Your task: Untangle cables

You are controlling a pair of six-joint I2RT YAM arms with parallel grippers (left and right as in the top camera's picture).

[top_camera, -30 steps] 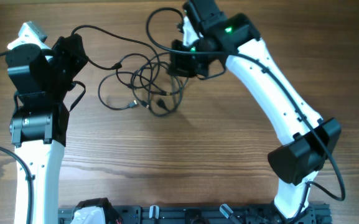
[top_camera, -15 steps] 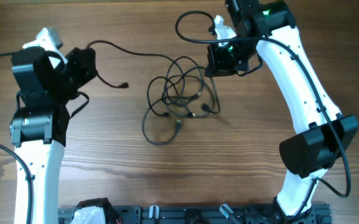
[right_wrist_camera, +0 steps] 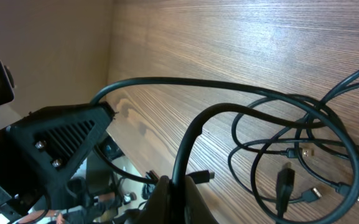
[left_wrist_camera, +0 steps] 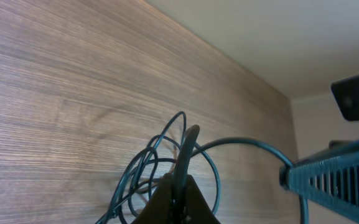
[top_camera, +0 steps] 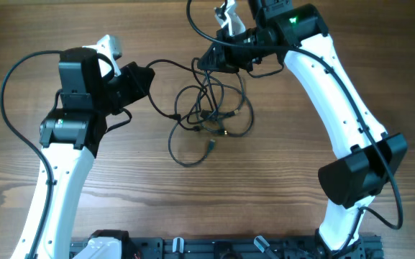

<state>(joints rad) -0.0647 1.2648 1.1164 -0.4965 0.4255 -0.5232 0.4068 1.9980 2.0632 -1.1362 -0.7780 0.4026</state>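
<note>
The cables [top_camera: 211,115] hang in a loose tangle of loops above the wooden table [top_camera: 265,187], a little toward 12 o'clock from its middle in the overhead view, with small plugs among the loops and one plug end trailing toward 6 o'clock. The left gripper [top_camera: 147,76] sits at about 10 o'clock of the tangle, clenched on a cord that runs across to the tangle; its wrist view shows the strand pinched between closed fingers [left_wrist_camera: 163,202]. The right gripper [top_camera: 207,60] is at 12 o'clock of the tangle, likewise clamped on a cord, which arcs up out of its closed fingers [right_wrist_camera: 160,202]
</note>
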